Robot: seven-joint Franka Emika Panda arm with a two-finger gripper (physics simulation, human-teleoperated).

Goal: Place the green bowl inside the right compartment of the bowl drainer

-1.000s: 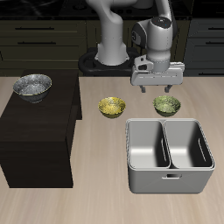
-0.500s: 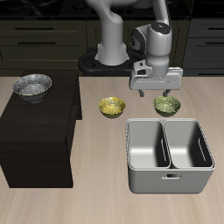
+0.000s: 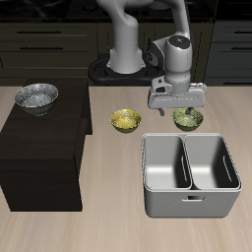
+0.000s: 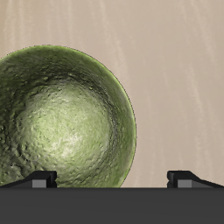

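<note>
Green bowl (image 3: 189, 119) (image 4: 63, 118), seen from both cameras: it sits upright on the table (image 3: 118, 231), mouth facing up, just behind the back rim of the bowl drainer (image 3: 190, 175). Being round, the bowl has no long axis; its only direction is the upward-facing opening, whose speckled glossy interior fills much of the wrist view. The gripper (image 3: 178, 104) hangs directly above the bowl, its fingers pointing down. In the wrist view the two fingertips (image 4: 39, 179) stand wide apart with the bowl's right-hand wall and rim between them; one tip lies over the bowl's interior, the other over bare table beyond the bowl's edge, so the bowl is off-centre between the jaws, shifted toward one finger. The jaws are spread wide and hold nothing; whether the tips have reached the height of the rim cannot be told. The right compartment (image 3: 211, 161) of the drainer lies just in front of the bowl, toward the table's front edge, parted from its twin well by a thin wall. A yellow-gold bowl (image 3: 125, 120) sits on the table beside the green one, well outside the jaws. Farther off, a silver-grey patterned bowl (image 3: 36, 96) rests on top of a dark brown cabinet (image 3: 41, 157).
</note>
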